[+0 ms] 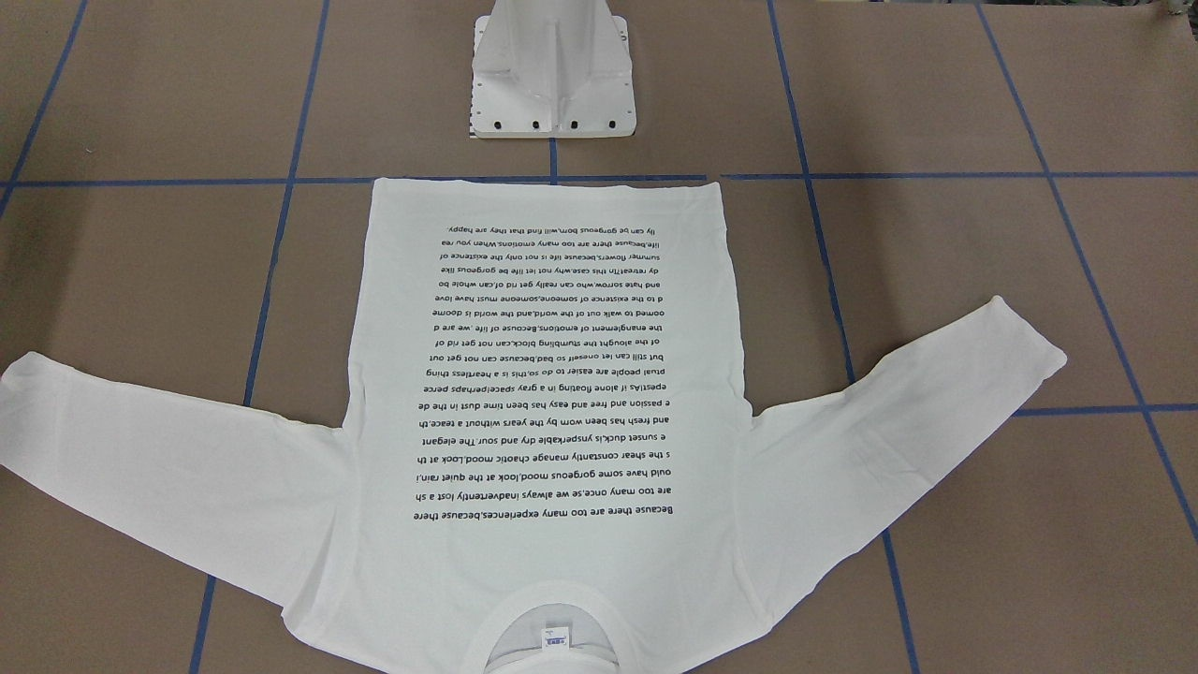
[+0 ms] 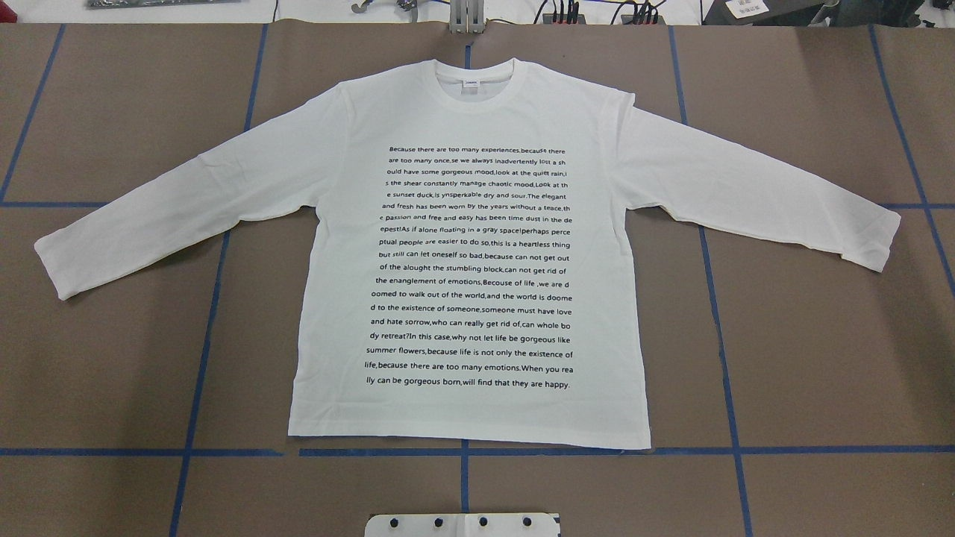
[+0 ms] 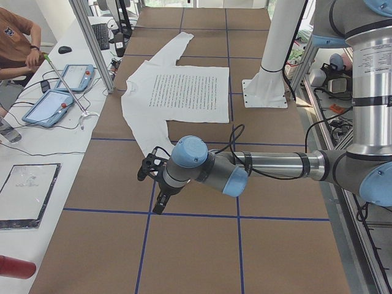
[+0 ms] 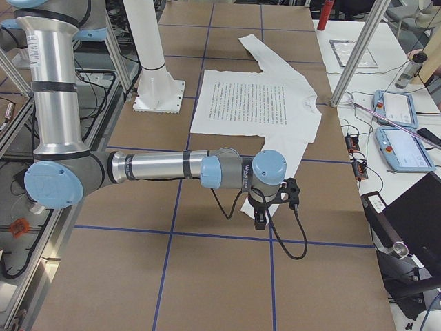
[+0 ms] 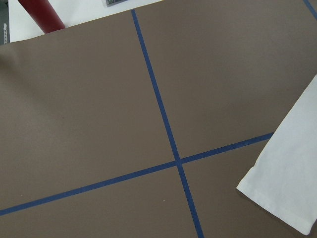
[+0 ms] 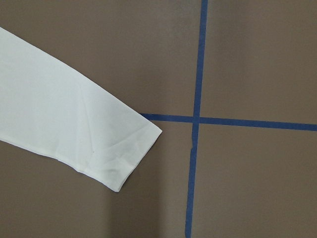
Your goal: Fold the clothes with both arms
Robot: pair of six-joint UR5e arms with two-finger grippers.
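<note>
The white T-shirt (image 2: 477,253) lies flat, print up, sleeves spread, mid-bench (image 2: 821,335), while the left pincer (image 3: 158,207) and right pincer (image 4: 260,222) each hang above the bench near a sleeve end, and whether either is wide or narrow cannot be told.
</note>
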